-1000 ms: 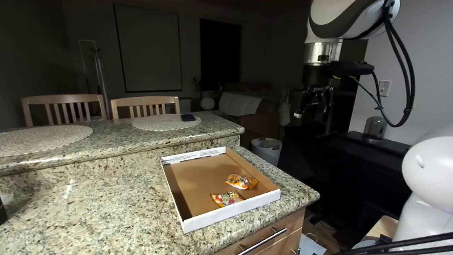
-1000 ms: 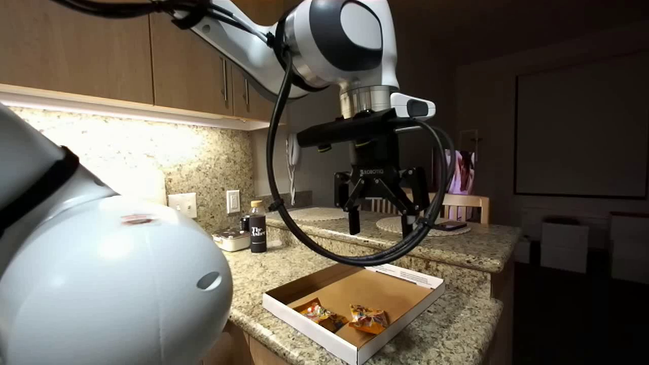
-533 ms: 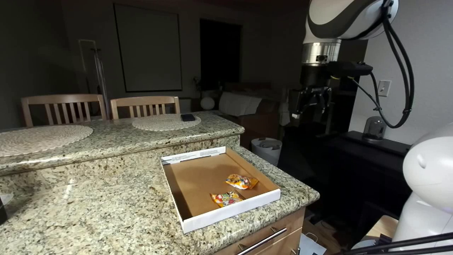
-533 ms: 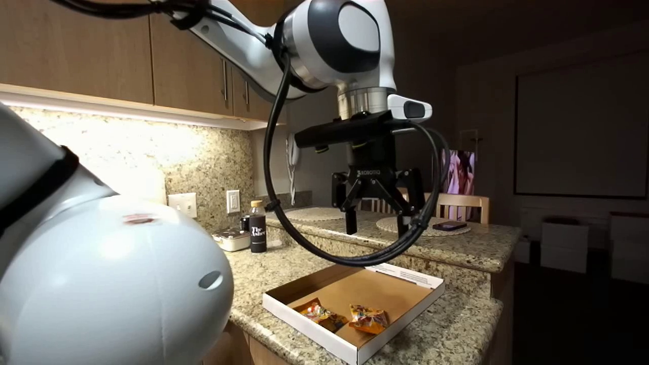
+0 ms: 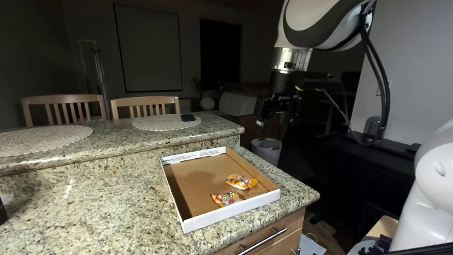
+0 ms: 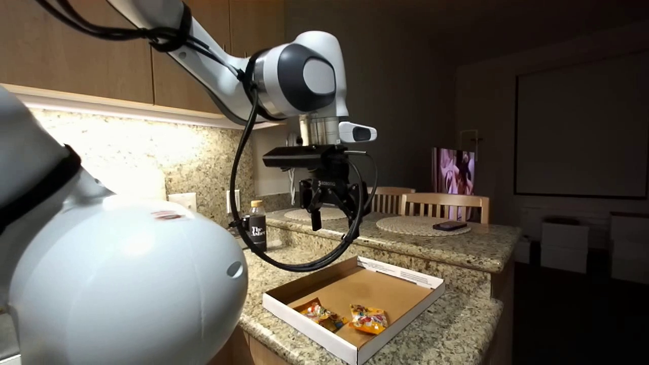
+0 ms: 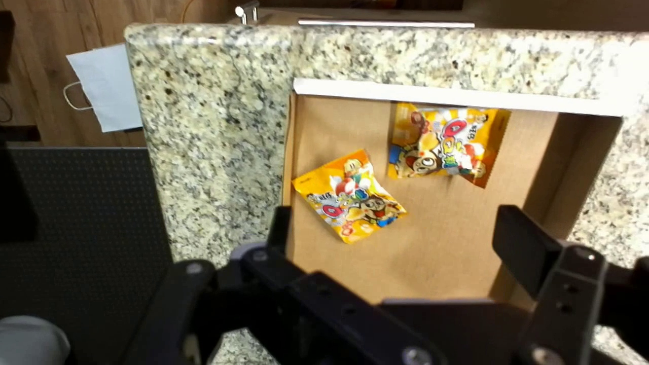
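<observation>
Hanging higher than the box (image 6: 390, 286), jaws apart, the gripper (image 6: 334, 226) holds nothing. In the wrist view, the left packet (image 7: 350, 197), aslant in the box, lies nearer the fingertips (image 7: 280, 228); the right packet (image 7: 446, 144), long axis along the jaws' spread, lies farther, beside the white edge (image 7: 405, 92).

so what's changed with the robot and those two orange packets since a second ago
The end effector moved toward the left of both exterior views, and the arm's wrist now sits lower. Nothing was gripped or released; it stays open. Both orange packets and the box stayed put.
</observation>
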`<state>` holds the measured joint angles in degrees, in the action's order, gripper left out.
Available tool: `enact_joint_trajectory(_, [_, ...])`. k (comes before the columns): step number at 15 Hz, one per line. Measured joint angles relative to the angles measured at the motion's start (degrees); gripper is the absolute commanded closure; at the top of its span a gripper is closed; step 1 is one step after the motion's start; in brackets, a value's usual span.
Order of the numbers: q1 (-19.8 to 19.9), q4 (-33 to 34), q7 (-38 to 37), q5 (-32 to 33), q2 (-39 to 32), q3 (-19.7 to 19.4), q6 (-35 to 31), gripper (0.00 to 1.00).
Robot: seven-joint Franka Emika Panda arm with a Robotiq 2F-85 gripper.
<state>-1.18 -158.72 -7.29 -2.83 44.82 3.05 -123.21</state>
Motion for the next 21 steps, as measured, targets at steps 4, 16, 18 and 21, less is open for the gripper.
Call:
enact_joint_trajectory(4, [-0.1,5.4,-4.0,0.3,-10.2,3.7,-7.3,0.00])
enact_joint_trajectory(16, [1.9,20.8,-14.5,16.6,-46.9,5.4,-16.5,0.00])
enact_joint_trajectory(18, [0.6,22.0,-14.5,18.0,-50.3,4.1,-16.3,0.00])
enact_joint_trajectory(21, [-1.7,23.4,-14.5,19.7,-54.6,2.2,-16.1,0.00])
